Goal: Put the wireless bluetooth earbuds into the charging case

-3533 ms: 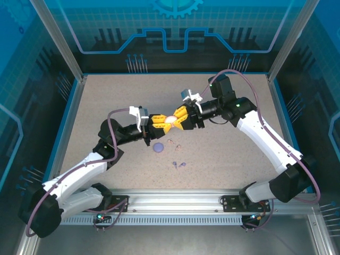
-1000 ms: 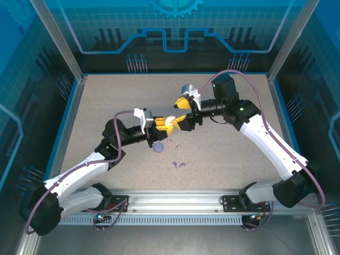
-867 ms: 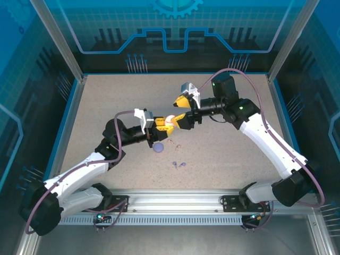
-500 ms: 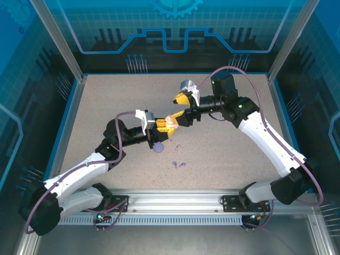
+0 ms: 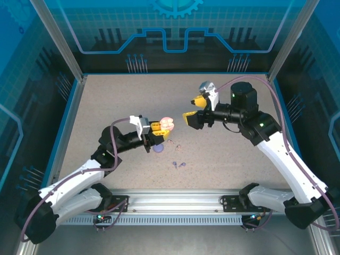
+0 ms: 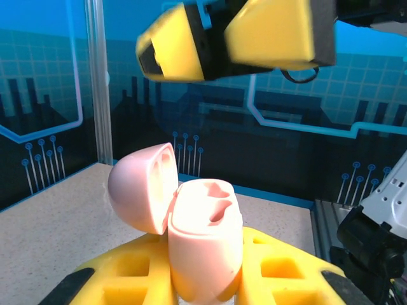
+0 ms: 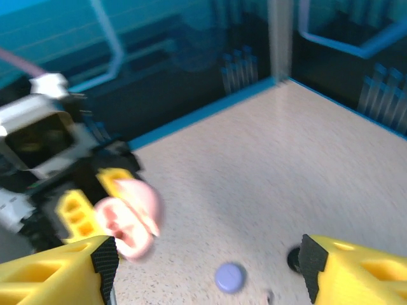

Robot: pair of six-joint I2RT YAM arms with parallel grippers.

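A pale pink charging case [image 6: 203,248] stands upright between the yellow fingers of my left gripper [image 6: 203,289], which is shut on it. Its lid [image 6: 143,187] hangs open to the left, and two empty sockets show on top. From above, the case [image 5: 167,123] is held over mid-table by the left gripper [image 5: 159,130]. My right gripper [image 5: 194,109] hovers open just to its right, holding nothing; the right wrist view shows the case [image 7: 127,219] ahead of its left finger. Two pink earbuds [image 5: 171,141] and two purple earbuds [image 5: 178,164] lie on the table.
A round purple case [image 5: 158,148] lies shut on the table under the left gripper and shows as a purple disc [image 7: 229,277] between the right fingers. A small black round thing [image 7: 292,257] sits by the right finger. Blue walls and metal posts ring the speckled table [image 5: 106,106].
The right gripper has pulled away to the right, off the pink case. The left gripper has stayed almost in place with the case, whose lid now stands open.
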